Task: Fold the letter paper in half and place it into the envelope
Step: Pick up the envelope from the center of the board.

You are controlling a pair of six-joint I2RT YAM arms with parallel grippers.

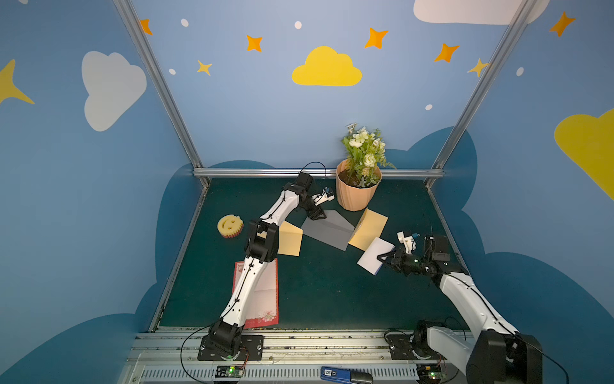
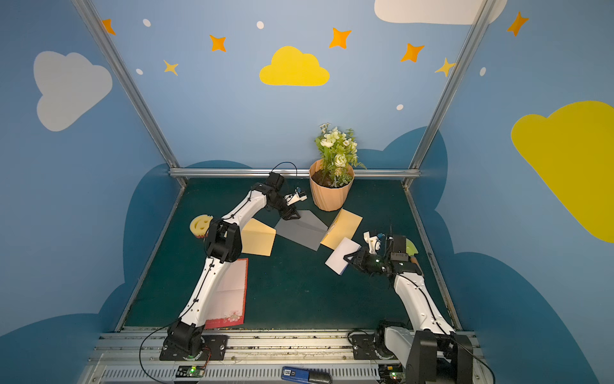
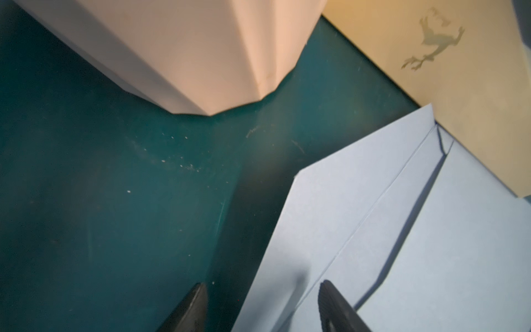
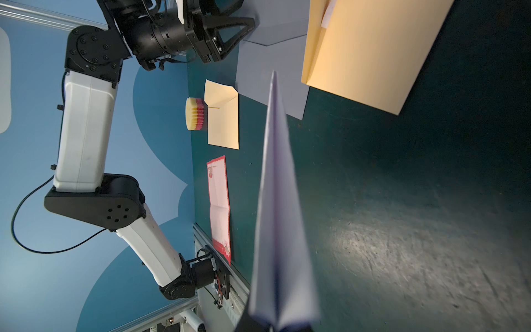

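A grey-blue envelope lies flap-up in the middle of the green mat. My left gripper is open at its far-left corner. One fingertip is over the flap and the other is over the mat, so the edge of the envelope runs between them. My right gripper is shut on the folded white letter paper, held just right of the envelope. In the right wrist view the letter paper shows edge-on, pointing toward the envelope.
A peach flower pot stands close behind the left gripper. Yellow envelopes lie left and right of the grey-blue one. A red-bordered sheet lies under the left arm. A smiley sponge sits at far left.
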